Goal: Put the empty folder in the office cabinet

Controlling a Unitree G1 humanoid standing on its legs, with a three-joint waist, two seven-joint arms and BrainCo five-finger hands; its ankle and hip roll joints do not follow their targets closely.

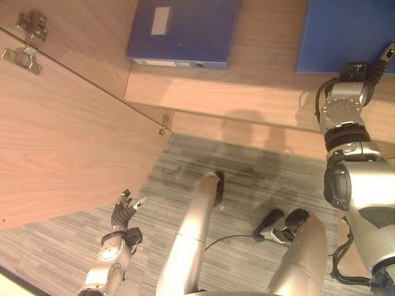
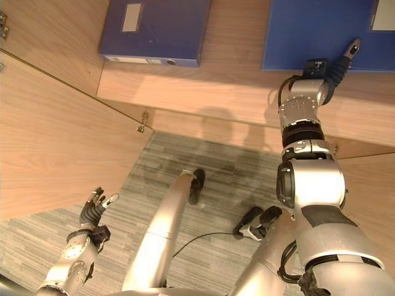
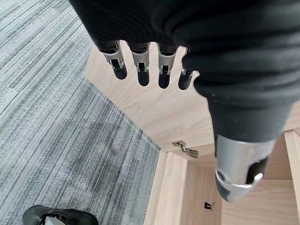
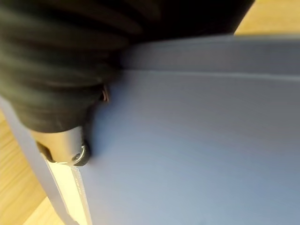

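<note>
— Where's the folder [image 2: 321,31]?
— Far right on the cabinet shelf [image 2: 234,92], cut off by the edge. The right hand [image 2: 336,65] rests on it; its fingers are hidden, grip unclear.
— The left hand [image 1: 125,208]?
— Near left, fingers straight, holding nothing.

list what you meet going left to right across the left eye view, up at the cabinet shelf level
door hinges on the open cabinet door → dark blue folder lying flat on the shelf → second blue folder → right hand resting on that folder's near edge
</note>
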